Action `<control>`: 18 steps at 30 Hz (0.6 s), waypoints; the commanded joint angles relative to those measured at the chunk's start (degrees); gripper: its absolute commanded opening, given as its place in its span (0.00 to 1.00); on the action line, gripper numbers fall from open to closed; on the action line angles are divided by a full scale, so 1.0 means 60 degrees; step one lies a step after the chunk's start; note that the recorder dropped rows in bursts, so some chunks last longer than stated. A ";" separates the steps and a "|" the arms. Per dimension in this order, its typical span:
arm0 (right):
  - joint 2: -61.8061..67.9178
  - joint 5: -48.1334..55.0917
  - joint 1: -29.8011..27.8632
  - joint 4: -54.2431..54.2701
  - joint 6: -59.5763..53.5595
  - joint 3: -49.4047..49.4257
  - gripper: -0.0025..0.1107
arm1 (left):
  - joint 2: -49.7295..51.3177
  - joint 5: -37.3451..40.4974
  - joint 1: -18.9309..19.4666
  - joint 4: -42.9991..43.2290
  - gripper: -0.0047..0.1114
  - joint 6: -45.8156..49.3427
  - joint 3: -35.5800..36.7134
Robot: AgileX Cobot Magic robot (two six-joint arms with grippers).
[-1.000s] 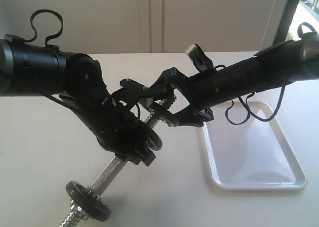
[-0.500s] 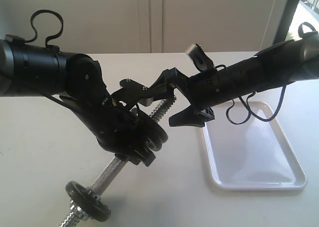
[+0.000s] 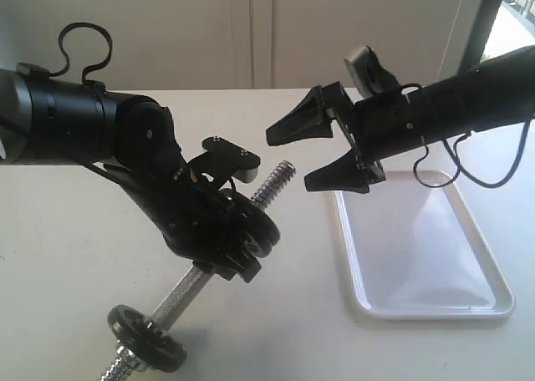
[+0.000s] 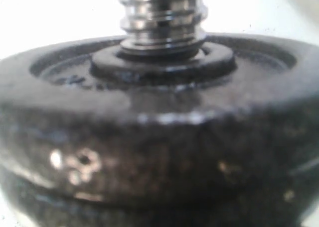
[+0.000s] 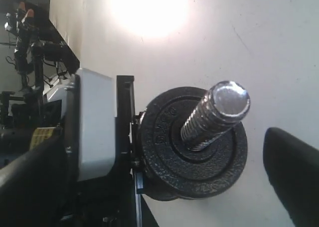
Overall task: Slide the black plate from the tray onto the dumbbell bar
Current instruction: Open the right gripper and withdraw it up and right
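The right pincer (image 3: 288, 157) gapes wide, holding nothing, just off the threaded tip of the bar (image 3: 274, 183), whose axis slants up towards it. The plate (image 3: 261, 229) sits threaded on the bar, right beside the left pincer (image 3: 234, 260), which clamps the bar.

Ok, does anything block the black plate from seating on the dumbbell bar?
Nothing visible. The black plate already sits on the dumbbell bar, with the threaded end poking through its hole. The right end effector is open and apart from it.

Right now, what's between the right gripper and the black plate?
Only the bare threaded end of the dumbbell bar, poking out of the black plate toward the open right gripper; the exterior view shows it.
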 commanded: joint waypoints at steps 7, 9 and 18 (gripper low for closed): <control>-0.0720 0.0200 -0.0887 0.0026 -0.0106 0.0114 0.87 | -0.0527 -0.0632 -0.0052 -0.0463 0.04 -0.0070 -0.0225; -0.0970 0.0200 -0.1097 0.0300 0.0022 0.0120 0.76 | -0.0527 -0.0701 -0.0052 -0.0463 0.04 -0.0109 -0.0225; -0.2588 0.0200 -0.1987 0.0370 0.0152 0.0623 0.11 | -0.0508 -0.1591 -0.0052 -0.1303 0.04 -0.0130 -0.0225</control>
